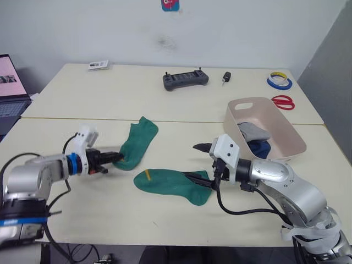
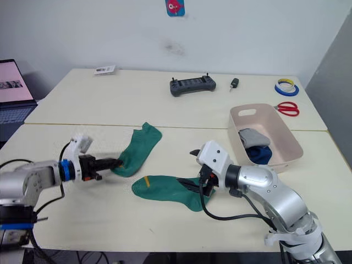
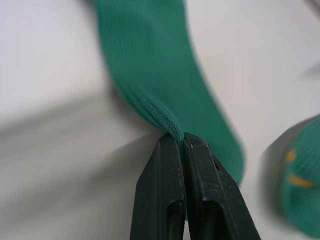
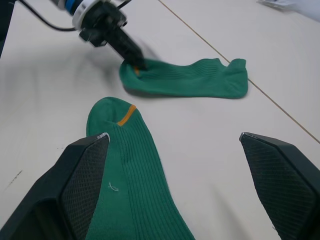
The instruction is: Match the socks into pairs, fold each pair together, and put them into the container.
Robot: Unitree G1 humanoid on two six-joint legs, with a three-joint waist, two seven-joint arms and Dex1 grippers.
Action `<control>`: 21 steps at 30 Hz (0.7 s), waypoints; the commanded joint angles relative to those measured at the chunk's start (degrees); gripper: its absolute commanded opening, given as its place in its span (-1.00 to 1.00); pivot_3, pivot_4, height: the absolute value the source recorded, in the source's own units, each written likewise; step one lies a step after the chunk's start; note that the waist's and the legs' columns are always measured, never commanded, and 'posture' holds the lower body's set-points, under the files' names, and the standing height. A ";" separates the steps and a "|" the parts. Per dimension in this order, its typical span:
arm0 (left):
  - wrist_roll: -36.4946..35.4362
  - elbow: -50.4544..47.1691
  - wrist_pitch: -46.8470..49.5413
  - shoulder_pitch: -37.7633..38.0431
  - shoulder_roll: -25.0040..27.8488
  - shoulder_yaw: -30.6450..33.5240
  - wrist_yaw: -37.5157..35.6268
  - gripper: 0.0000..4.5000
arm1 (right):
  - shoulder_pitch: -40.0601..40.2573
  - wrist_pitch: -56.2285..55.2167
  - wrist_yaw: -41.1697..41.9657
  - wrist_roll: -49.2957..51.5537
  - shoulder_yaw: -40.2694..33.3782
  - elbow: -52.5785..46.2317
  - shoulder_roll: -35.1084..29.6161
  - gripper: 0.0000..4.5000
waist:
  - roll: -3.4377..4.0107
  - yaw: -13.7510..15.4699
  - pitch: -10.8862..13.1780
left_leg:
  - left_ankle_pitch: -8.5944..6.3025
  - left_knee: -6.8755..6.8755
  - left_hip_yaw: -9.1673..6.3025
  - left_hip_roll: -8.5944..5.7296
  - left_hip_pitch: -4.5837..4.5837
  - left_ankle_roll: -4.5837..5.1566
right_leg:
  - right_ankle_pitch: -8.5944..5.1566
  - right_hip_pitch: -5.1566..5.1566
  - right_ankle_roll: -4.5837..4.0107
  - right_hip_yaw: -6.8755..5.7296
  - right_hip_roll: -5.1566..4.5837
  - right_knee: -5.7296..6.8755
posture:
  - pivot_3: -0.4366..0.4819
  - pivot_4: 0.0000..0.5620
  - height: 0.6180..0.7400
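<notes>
Left wrist view: my left gripper (image 3: 181, 142) pinches a thin fold at the upper green sock's (image 1: 138, 144) toe; it may slip free. Right gripper (image 4: 175, 150) gapes wide over the lower green sock (image 1: 173, 184), near the table's (image 1: 110, 214) front edge.

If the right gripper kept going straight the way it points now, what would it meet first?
Probably the near green sock, lying between its open jaws and running ahead. Beyond that, the far green sock pinched by the left gripper; depth is unclear.
</notes>
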 commanded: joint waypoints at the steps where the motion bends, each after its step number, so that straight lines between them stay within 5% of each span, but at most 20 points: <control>1: -1.81 -0.29 1.82 -4.27 0.09 -0.42 -1.91 -0.99 | -0.46 -0.81 0.49 0.28 -0.32 -1.50 -0.39 1.00 | 0.00 -0.11 0.00 | 0.00 0.00 0.02 0.00 0.00 0.00 | 0.00 0.00 0.00 0.02 0.00 0.00 | -0.05 -0.47 1.00; 21: -4.81 -4.76 5.64 -20.35 -17.39 -16.28 -10.28 -0.99 | 4.75 4.09 3.28 7.13 -11.78 -5.95 -10.64 1.00 | -0.02 -0.39 0.01 | 0.01 0.04 0.08 0.00 0.00 0.00 | 0.00 0.01 0.00 0.13 0.07 0.00 | -0.05 -0.47 1.00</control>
